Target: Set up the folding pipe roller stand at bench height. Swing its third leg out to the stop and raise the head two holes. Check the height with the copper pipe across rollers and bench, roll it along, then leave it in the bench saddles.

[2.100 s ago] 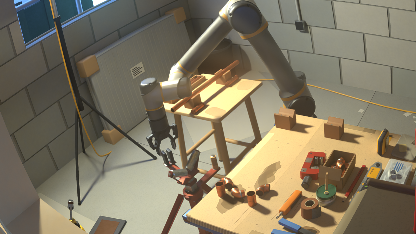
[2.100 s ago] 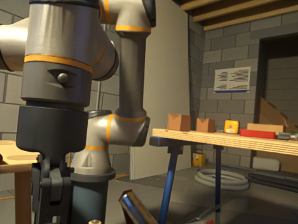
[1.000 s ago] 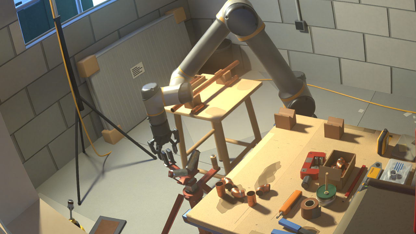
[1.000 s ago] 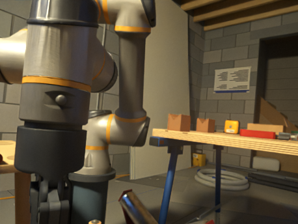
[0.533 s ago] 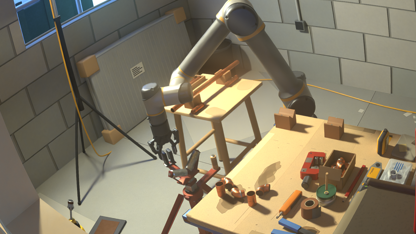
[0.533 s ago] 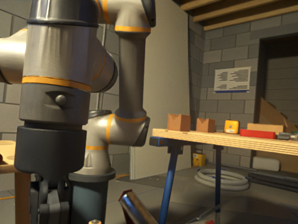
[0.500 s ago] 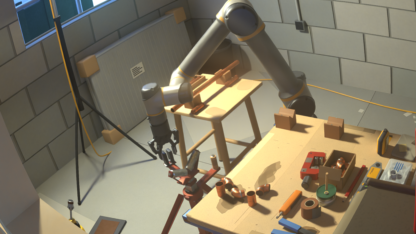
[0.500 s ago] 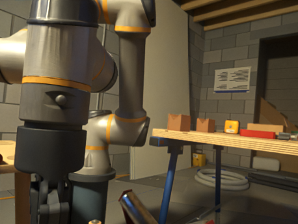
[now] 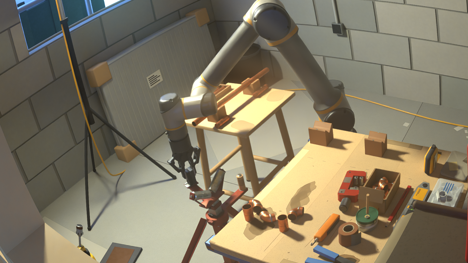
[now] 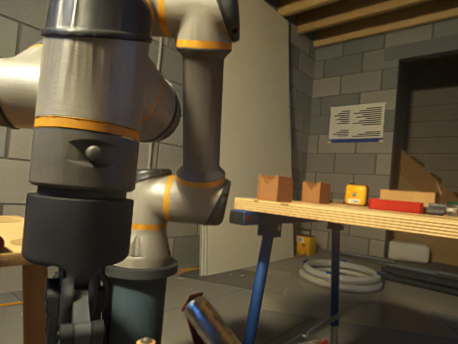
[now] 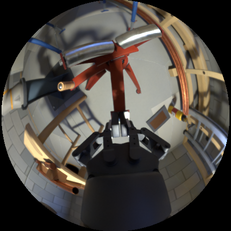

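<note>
My gripper (image 9: 189,179) (image 11: 120,125) points down at the red roller stand (image 9: 209,202) (image 11: 117,75). I have it closed on the end of the stand's red head arm, on the side away from the bench. The head carries two steel rollers (image 11: 87,51) (image 11: 138,35) in a V. One roller (image 10: 207,317) shows low in the second side camera. The stand's red legs (image 9: 193,238) reach down beside the workbench corner. The copper pipe (image 9: 229,96) lies on blocks on the wooden stool table (image 9: 242,111) behind my arm. Two wooden saddles (image 9: 320,133) (image 9: 375,144) stand on the far edge of the bench.
The workbench (image 9: 327,196) fills the right side, littered with copper fittings (image 9: 268,214), a red tool (image 9: 349,184), a box (image 9: 379,188) and tape rolls (image 9: 348,234). A black tripod (image 9: 86,131) with a yellow cable stands to the left.
</note>
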